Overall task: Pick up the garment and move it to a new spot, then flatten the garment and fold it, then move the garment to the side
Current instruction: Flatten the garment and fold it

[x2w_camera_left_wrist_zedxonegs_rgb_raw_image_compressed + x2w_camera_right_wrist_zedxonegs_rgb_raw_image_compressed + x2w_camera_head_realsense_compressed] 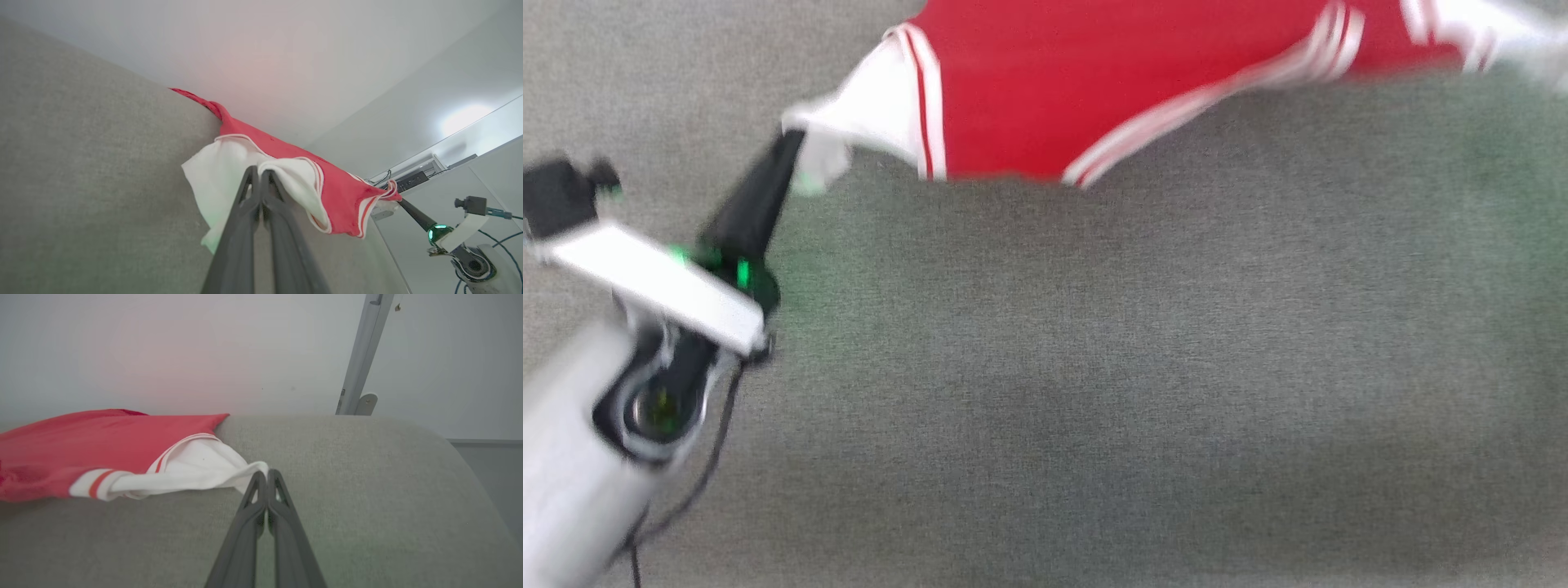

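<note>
The red garment [1054,82] with white sleeves and red-and-white striped seams hangs stretched across the top of the head view, blurred, just above the grey fabric surface [1094,367]. My left gripper [788,145] reaches up from the lower left and is shut on the tip of one white sleeve [220,175]. In the left wrist view the garment [343,196] spans over to my right gripper [401,201], which pinches its far corner. My right gripper [267,473] is shut on the other white sleeve [196,469], with the red body [81,441] trailing left. The lettering is hidden.
The grey surface [347,457] ends in a rounded edge on the right of the right wrist view, with a metal post [359,355] and a pale wall behind it. A dark device with cables [412,179] sits by the glass wall beyond the garment.
</note>
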